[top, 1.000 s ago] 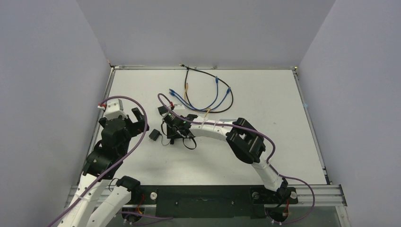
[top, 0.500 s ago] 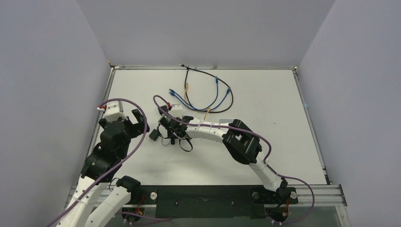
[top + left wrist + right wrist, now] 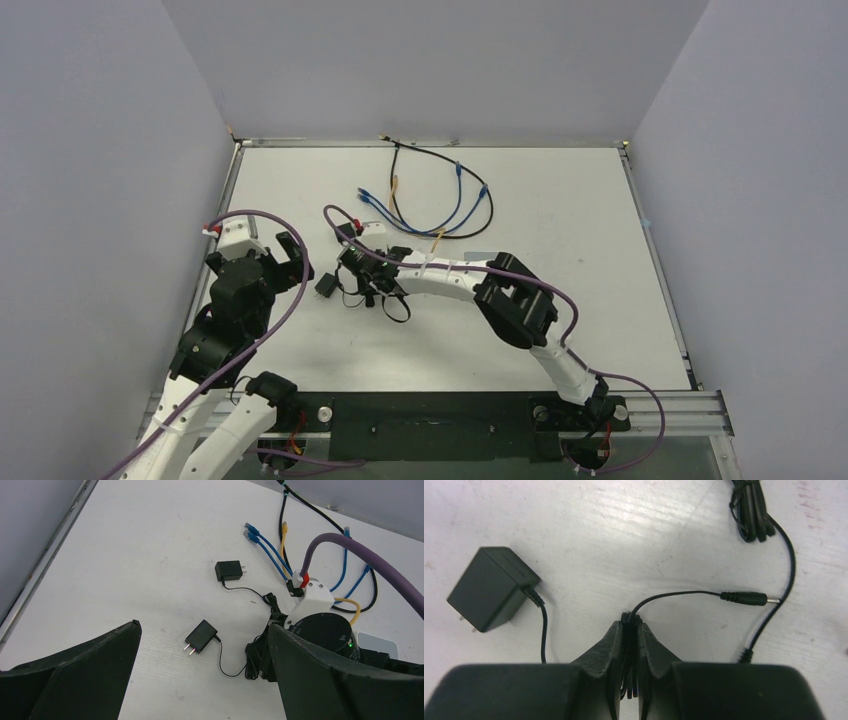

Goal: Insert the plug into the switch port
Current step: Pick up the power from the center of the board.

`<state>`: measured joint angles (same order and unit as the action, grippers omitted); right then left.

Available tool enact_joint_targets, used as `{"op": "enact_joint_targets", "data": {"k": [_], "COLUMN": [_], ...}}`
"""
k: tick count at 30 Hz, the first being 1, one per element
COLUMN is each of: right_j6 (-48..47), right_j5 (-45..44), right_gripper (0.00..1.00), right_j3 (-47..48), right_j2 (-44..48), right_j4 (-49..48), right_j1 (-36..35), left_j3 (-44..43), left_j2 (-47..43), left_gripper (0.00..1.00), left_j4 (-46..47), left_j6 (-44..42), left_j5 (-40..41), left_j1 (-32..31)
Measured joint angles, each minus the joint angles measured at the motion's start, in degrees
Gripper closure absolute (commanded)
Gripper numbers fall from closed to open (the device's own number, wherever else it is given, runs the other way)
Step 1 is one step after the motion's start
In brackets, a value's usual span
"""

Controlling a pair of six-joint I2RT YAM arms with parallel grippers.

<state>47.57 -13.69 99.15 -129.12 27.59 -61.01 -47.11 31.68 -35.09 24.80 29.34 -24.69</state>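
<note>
My right gripper (image 3: 630, 625) is shut on a folded bunch of thin black cable (image 3: 659, 597), low over the table. That cable runs to the plug (image 3: 746, 598), a small black barrel lying to the right of the fingers. The black wall adapter (image 3: 489, 587) lies to their left, and in the top view the adapter (image 3: 325, 287) sits just left of the right gripper (image 3: 365, 288). The switch port does not show; only a pale corner of the white box (image 3: 376, 641) peeks out behind the right wrist. My left gripper (image 3: 202, 680) is open and holds nothing, near the adapter (image 3: 201, 636).
A second black adapter (image 3: 228, 571) lies farther back. A coiled black cable bundle (image 3: 751, 515) sits beside the right wrist. Blue, yellow and black network cables (image 3: 440, 200) spread at the back of the table. Grey walls enclose three sides.
The right gripper has closed on the black cable. The right gripper stayed about where it was, and so did the adapter. The left arm has barely moved.
</note>
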Motion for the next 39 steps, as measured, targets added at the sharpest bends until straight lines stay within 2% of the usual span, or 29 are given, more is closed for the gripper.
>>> {"op": "enact_joint_targets", "data": {"k": [5,12,19,27,35,39], "right_j6": [-3.72,-10.88,-20.09,-35.06,-51.28,-58.12], "right_j5": [0.17,1.57,7.85,21.42,36.28,44.04], "right_gripper": [1.0,1.0,1.0,1.0,1.0,1.0], "right_j3": [-6.6,-14.03,-19.63,-23.19,-31.21,-32.57], "right_j2": [6.29,22.27,34.58,43.1,57.09,62.51], "right_j4": [-0.96,-4.44,-6.38,-0.63,4.28,7.23], "right_j1": [-0.17,-0.22,-0.2,-0.2,-1.11,-1.33], "left_j3": [-0.09,-2.93,-7.34,-11.96,-12.81,-12.13], "left_j2": [0.0,-0.04,0.83,4.61,7.52,7.28], "left_gripper": [0.01,0.01,0.01,0.01,0.0,0.07], "left_j4": [-0.07,-0.28,-0.35,-0.28,-0.22,1.53], "left_j6": [0.0,0.0,-0.59,-2.36,-4.68,-5.46], "left_j5": [-0.04,-2.43,-9.66,-23.8,-42.18,-52.43], "left_j1": [0.0,0.0,0.0,0.02,0.02,0.02]}}
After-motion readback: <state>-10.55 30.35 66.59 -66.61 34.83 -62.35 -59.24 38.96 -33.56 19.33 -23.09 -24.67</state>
